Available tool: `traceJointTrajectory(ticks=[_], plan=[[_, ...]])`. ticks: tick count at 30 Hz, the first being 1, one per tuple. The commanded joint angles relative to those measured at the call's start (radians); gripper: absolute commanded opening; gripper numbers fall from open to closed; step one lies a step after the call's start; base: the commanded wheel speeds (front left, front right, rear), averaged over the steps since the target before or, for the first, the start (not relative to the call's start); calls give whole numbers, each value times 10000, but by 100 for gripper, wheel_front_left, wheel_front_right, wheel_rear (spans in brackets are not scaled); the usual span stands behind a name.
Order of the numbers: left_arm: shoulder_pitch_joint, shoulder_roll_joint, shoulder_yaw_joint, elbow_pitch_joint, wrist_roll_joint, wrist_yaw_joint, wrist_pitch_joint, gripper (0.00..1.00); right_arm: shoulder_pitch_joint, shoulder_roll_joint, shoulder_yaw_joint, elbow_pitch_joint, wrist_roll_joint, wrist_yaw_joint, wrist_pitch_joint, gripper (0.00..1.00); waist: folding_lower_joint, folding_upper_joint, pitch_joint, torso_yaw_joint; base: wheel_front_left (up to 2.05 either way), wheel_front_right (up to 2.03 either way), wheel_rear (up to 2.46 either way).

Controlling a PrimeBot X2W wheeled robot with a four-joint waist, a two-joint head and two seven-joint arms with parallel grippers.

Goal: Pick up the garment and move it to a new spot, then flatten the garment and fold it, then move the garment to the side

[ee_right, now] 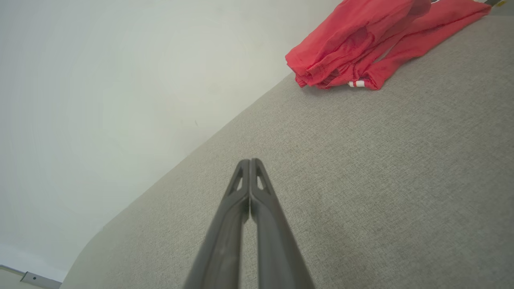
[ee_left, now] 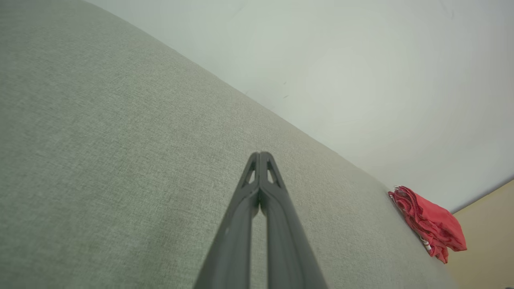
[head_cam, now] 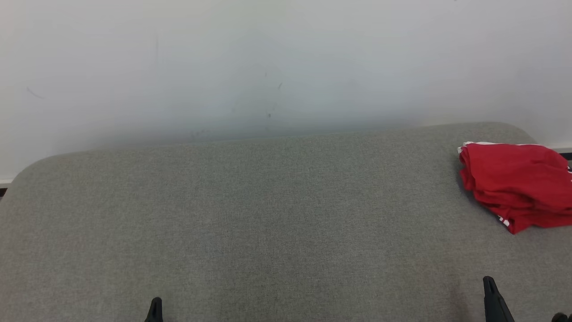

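The garment (head_cam: 518, 183) is red with white trim and lies in a folded heap at the far right of the grey fabric surface (head_cam: 268, 214). It also shows as the garment (ee_left: 429, 222) at the right in the left wrist view and as the garment (ee_right: 361, 44) at the top of the right wrist view. My left gripper (head_cam: 155, 308) is at the bottom left of the head view, far from the cloth. In its own view the left gripper (ee_left: 260, 154) is shut and empty. My right gripper (head_cam: 490, 284) sits below the garment, apart from it. The right gripper (ee_right: 249, 161) has its fingers pressed together, holding nothing.
A pale wall (head_cam: 268, 67) rises right behind the grey surface's rounded back edge. The garment lies near the surface's right back corner. A strip of tan floor (ee_left: 490, 237) shows beyond the right edge.
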Motion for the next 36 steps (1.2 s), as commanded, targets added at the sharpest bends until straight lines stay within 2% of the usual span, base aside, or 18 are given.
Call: traceJointTrajectory(ticks=[1,20,36], plan=[[-304,45,-19,-40,-290,-36,31,0,-262,-122,-98,-123,316,-1,41,0,-1,0,5,1,0,0,0],[-962,63,-175,625,-3046,-329,449,0,-470,-224,-657,-4,3110,-1,529,0,-1,0,122,18,0,0,0],[-1401,72,-277,1058,-4862,-519,734,0,-598,-309,-1013,72,4981,0,842,0,-1,0,215,32,0,0,0]])
